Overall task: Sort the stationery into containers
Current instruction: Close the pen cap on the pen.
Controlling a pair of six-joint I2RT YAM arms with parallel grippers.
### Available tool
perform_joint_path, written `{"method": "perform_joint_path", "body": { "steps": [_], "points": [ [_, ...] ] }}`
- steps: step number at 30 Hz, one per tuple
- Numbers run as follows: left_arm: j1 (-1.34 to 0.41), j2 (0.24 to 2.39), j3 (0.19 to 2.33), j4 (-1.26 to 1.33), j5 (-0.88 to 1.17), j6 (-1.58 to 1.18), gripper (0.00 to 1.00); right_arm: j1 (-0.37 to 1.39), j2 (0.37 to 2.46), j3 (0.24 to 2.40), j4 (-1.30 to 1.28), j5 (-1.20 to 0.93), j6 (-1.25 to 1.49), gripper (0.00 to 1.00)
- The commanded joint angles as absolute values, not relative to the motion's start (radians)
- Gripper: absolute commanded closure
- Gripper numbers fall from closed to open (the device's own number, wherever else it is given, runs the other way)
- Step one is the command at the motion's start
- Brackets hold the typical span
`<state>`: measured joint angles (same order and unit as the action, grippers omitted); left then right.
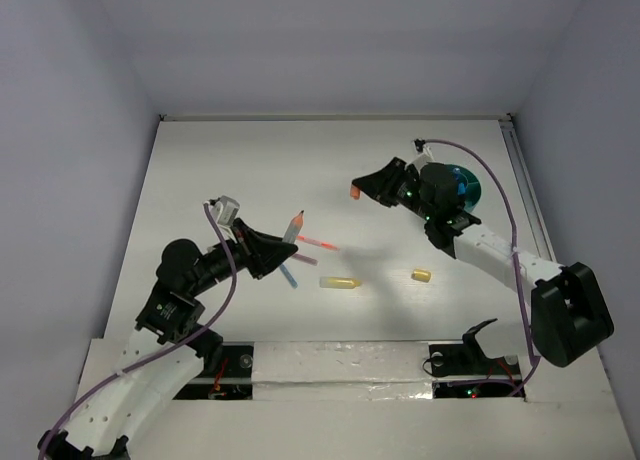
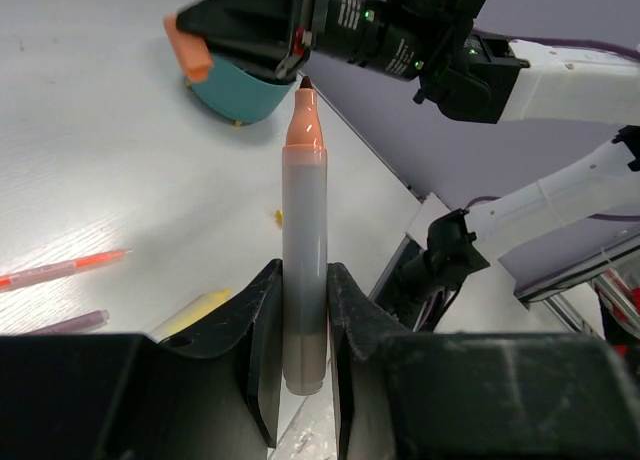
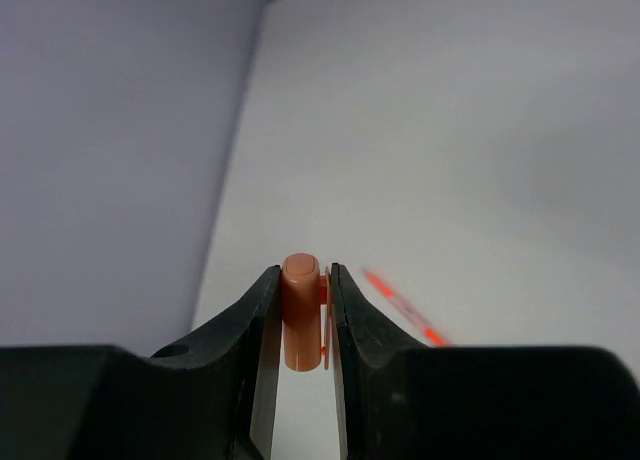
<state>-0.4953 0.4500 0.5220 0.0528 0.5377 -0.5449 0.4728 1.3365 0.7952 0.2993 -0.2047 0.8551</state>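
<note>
1. Stationery is split between the two arms and the table (image 1: pixel 250 170); something blue can be seen inside the teal cup (image 1: pixel 466 187) from here.
2. On the left, the left gripper (image 1: pixel 283 244) is pinching a grey marker (image 1: pixel 292 227) by its lower barrel, with both fingers pressed against it.
3. The marker is lifted off the table and uncapped, and its orange tip points far and right toward the other arm.
4. On the right, the right gripper (image 1: pixel 362 188) is clamped on an orange cap (image 1: pixel 354 192), which is held in the air between its fingers.
5. In the left wrist view the marker's tip sits just beside the right gripper's fingers, and I cannot tell whether they touch.
6. The teal cup stands at the far right, partly hidden behind the right gripper's wrist.
7. Near the middle of the table lie a yellow highlighter (image 1: pixel 339 282) and, to its right and apart from it, a small yellow piece (image 1: pixel 421 275).
8. Just beside the left gripper lie a red pen (image 1: pixel 316 243), a purple pen (image 1: pixel 303 259) and a blue pen (image 1: pixel 289 275), close together.
</note>
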Motion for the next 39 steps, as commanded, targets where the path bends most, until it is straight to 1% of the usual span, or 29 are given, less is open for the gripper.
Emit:
{"method": "perform_joint_path", "body": {
  "steps": [1,4,6,7,8,9,11,17,18,20,22,25,29,39],
  "points": [
    [-0.491,0.495,0.535,0.215,0.609,-0.601,1.0,0.486,1.35,0.854,0.685,-0.383,0.841,1.0],
    [-0.482,0.587,0.584,0.267,0.635,-0.62,1.0,0.486,1.377,0.887,0.822,-0.451,0.851,1.0],
    [-0.482,0.661,0.603,0.311,0.681,-0.679,1.0,0.495,1.373,0.853,0.915,-0.453,0.876,1.0],
    [-0.47,0.684,0.598,0.399,0.707,-0.716,1.0,0.495,1.362,0.835,1.014,-0.446,0.882,1.0],
    [-0.469,0.727,0.591,0.454,0.76,-0.756,1.0,0.495,1.359,0.818,1.05,-0.418,0.888,1.0],
    [-0.454,0.747,0.586,0.53,0.779,-0.819,1.0,0.495,1.358,0.804,1.075,-0.411,0.893,1.0],
    [-0.427,0.806,0.589,0.583,0.814,-0.853,1.0,0.495,1.364,0.81,1.118,-0.414,0.891,1.0],
    [-0.39,0.911,0.632,0.601,0.839,-0.818,1.0,0.495,1.388,0.813,1.183,-0.413,0.919,1.0],
    [-0.376,0.916,0.617,0.62,0.847,-0.827,1.0,0.495,1.39,0.804,1.201,-0.404,0.934,1.0],
    [-0.35,0.922,0.572,0.742,0.87,-0.883,1.0,0.495,1.405,0.781,1.277,-0.397,0.959,1.0],
    [-0.341,0.922,0.555,0.788,0.887,-0.916,1.0,0.495,1.419,0.779,1.299,-0.396,0.971,1.0],
    [-0.331,0.92,0.563,0.804,0.9,-0.934,1.0,0.514,1.454,0.785,1.373,-0.399,1.0,1.0],
    [-0.331,0.911,0.558,0.839,0.905,-0.962,1.0,0.551,1.486,0.805,1.402,-0.376,1.006,1.0],
    [-0.322,0.922,0.505,0.942,0.931,-1.037,1.0,0.63,1.543,0.828,1.486,-0.249,0.991,1.0]
  ]
}}
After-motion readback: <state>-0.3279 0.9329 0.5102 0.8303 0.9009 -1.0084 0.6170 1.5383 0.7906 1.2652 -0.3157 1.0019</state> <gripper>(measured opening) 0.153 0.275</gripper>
